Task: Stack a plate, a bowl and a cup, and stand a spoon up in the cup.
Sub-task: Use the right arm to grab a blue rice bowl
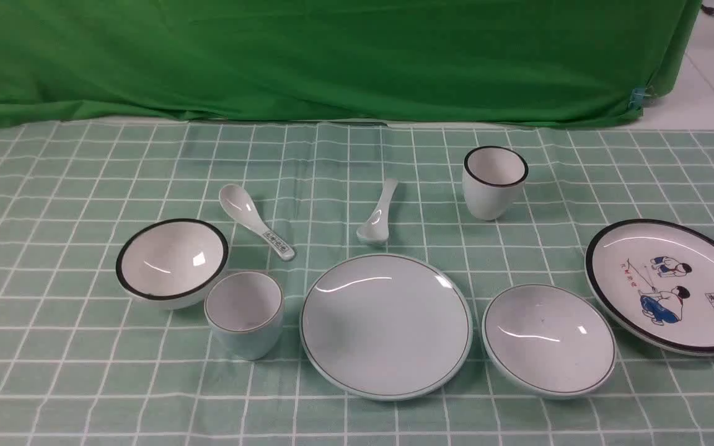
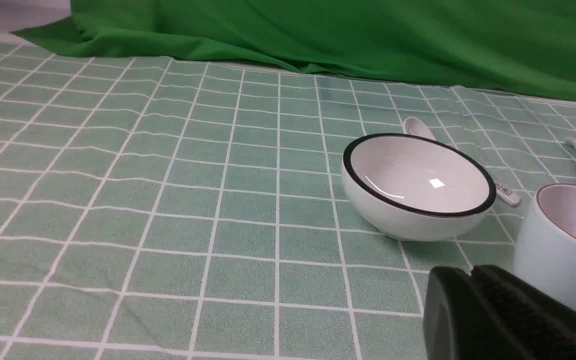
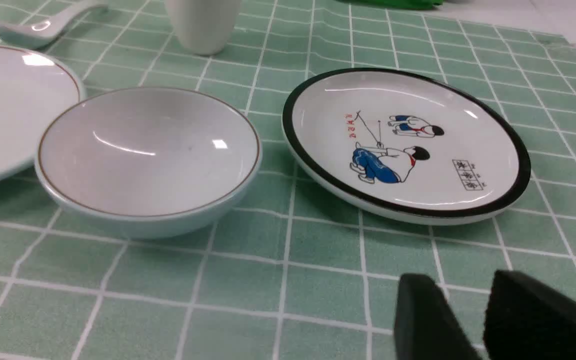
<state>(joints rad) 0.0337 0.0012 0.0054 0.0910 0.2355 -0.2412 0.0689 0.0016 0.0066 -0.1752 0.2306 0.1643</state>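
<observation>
Front view: plate point(image 1: 387, 327) flat on the cloth, mid-table, nothing on it, so prob. meant as the stack's base where it lies. Bowl point(image 1: 549, 339) upright just beside it, on the R side, i.e. handy for the R arm; cup point(image 1: 244, 316) upright on the plate's L side, handy for the L arm. Spoon point(image 1: 379, 214) lies beyond the plate, handle pointing away; likely last, as it needs the cup in place first. Black-rimmed bowl point(image 1: 172, 263), cup w/ black rim point(image 1: 494, 183), printed spoon point(image 1: 256, 222) & cartoon plate point(image 1: 670, 286) look like spares, best left alone.

Stack not begun, IMO; bowl onto plate is the sensible 1st move, w/ care not to knock the plate's edge.

Arms: L gripper point(image 2: 460, 272) is low by the near edge of view, fingers together, nothing held, well left of the cup. R gripper point(image 3: 463, 277) has its fingers apart, nothing btwn them, over bare cloth nr the bowl & cartoon plate. Both look parked, ready to start.
</observation>
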